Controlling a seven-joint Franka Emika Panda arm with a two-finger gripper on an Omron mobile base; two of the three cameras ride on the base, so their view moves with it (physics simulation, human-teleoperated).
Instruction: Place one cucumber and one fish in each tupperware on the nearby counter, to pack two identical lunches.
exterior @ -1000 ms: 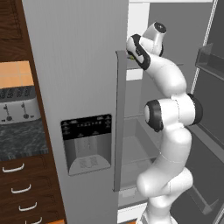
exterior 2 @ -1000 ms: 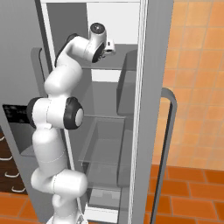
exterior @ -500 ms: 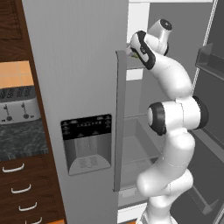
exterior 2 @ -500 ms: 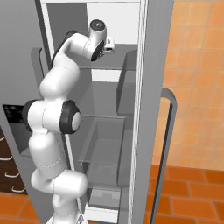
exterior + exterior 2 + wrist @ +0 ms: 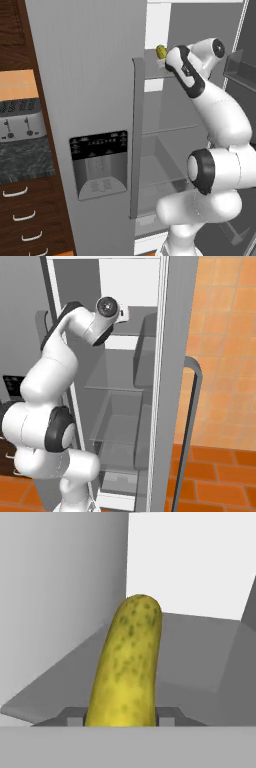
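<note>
A yellow-green speckled cucumber points away from the hand, and the two dark fingertips press its near end from both sides. My gripper is shut on it. In the left base view the cucumber shows at the upper fridge shelf, just past the closed door's edge, with my gripper right under it. The dark speckled counter lies far left. The fish and the tupperware are out of view.
The closed grey fridge door with its tall handle and dispenser panel stands left of the arm. The open right door flanks the grey fridge shelves. A silver toaster sits on the counter over brown drawers.
The jaws have narrowed onto the cucumber. The arm's wrist and upper links have shifted to the right in the left base view.
</note>
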